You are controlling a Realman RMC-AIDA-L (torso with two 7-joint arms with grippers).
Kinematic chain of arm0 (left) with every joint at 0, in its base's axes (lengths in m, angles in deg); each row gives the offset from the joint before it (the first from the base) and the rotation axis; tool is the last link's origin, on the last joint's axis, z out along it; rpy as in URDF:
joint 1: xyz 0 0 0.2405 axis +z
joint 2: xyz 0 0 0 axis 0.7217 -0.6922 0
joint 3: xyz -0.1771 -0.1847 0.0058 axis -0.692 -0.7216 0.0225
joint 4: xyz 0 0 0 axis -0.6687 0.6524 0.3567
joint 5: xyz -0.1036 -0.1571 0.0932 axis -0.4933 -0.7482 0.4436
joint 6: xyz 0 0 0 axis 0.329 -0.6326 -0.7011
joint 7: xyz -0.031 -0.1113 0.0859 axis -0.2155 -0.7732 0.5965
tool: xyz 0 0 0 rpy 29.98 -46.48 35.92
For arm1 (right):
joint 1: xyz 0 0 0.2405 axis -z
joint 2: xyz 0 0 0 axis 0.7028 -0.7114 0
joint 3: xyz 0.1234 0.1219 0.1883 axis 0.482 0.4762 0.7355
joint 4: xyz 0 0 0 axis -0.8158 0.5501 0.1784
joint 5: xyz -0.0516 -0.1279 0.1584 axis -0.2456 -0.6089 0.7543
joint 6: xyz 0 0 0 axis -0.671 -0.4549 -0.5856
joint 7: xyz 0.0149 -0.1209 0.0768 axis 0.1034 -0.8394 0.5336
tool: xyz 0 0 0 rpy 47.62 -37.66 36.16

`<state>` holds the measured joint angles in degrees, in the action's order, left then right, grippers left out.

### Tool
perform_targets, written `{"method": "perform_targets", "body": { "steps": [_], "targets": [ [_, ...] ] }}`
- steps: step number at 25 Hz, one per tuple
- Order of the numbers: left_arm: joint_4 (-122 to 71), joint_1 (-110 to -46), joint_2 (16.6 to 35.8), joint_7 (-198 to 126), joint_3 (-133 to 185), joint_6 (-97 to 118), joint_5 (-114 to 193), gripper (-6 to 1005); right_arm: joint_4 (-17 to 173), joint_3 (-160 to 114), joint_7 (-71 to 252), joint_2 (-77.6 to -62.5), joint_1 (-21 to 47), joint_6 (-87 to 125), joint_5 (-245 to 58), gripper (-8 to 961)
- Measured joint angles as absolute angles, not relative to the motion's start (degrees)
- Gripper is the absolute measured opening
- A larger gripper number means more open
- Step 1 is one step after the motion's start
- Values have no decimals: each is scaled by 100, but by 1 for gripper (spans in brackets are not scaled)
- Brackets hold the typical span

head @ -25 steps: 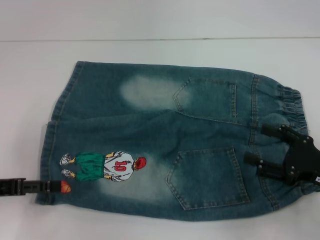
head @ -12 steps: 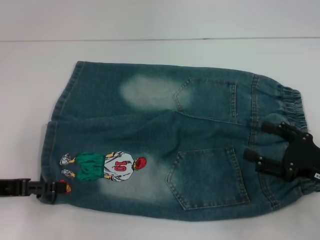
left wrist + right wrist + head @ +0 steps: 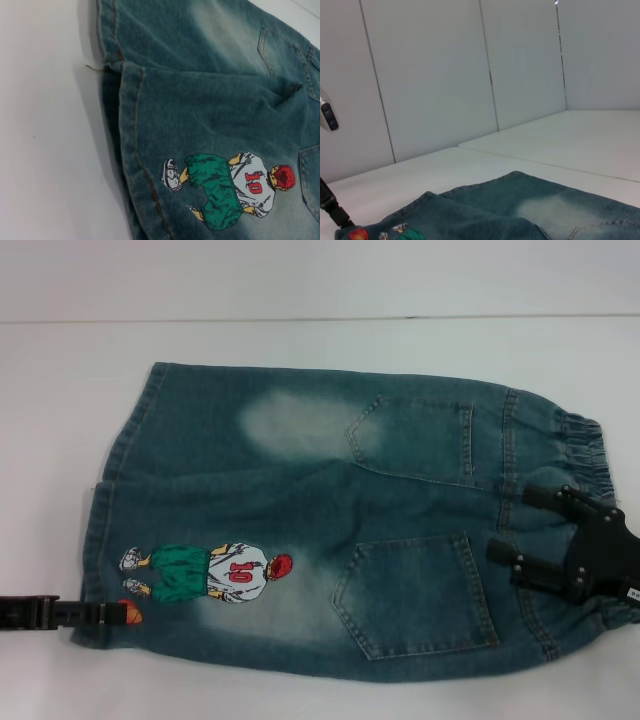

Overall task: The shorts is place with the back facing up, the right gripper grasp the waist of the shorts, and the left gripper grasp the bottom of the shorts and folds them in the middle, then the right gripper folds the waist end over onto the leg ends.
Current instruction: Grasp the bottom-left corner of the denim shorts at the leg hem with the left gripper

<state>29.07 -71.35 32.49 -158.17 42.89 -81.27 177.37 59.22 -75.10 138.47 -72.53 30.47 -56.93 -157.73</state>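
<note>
a: where are the shorts point(image 3: 330, 530)?
b: flat on the white table point(image 3: 300, 340), back side up, both patch pockets showing. waist of the shorts point(image 3: 585, 455) points to the robot's right, leg ends point(image 3: 105, 520) to its left. cartoon player print point(image 3: 210, 573) sits near the hem on the near leg

a: right gripper point(image 3: 518, 532)?
b: over the waist end, near side. fingers spread apart, both black tips lying over the denim just inside the elastic band, nothing pinched between them

a: left gripper point(image 3: 118, 614)?
b: low at the near corner of the bottom of the shorts point(image 3: 131, 165), tip right at the hem beside the print's feet. can't tell if it's open or clamped, fingers seen edge-on from the head and not visible in the left wrist view

a: fabric state?
b: hem corner by the left tip looks slightly lifted, rest lies flat
</note>
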Motion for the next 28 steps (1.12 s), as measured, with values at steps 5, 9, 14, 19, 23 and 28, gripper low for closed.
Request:
{"method": "perform_targets", "body": {
  "steps": [5, 9, 14, 19, 23, 28],
  "targets": [
    [3007, -7145, 3239, -15804, 4315, -8165, 17689, 813, 5921, -7474, 13845, -7258, 3057, -5703, -15773, 948],
    [3127, -7142, 3264, -15768, 4349, -8233, 17688, 747, 5901, -7456, 13848, -7265, 3093, -5730, -15762, 948],
    [3128, -7145, 3278, -15709, 4359, -8225, 17689, 554, 5921, -7428, 13845, -7278, 3105, -5753, -15745, 948],
    [3123, -7149, 3284, -15653, 4394, -8193, 17689, 337, 5930, -7100, 13846, -7322, 3199, -6195, -15734, 948],
    [3132, -7151, 3285, -15637, 4424, -8198, 17686, 111, 5986, -6394, 14030, -7365, 3409, -6781, -15723, 948],
    [3149, -7179, 3284, -15629, 4436, -8193, 17680, 13, 6212, -5330, 14706, -7366, 3731, -7112, -15721, 948]
  ]
}}
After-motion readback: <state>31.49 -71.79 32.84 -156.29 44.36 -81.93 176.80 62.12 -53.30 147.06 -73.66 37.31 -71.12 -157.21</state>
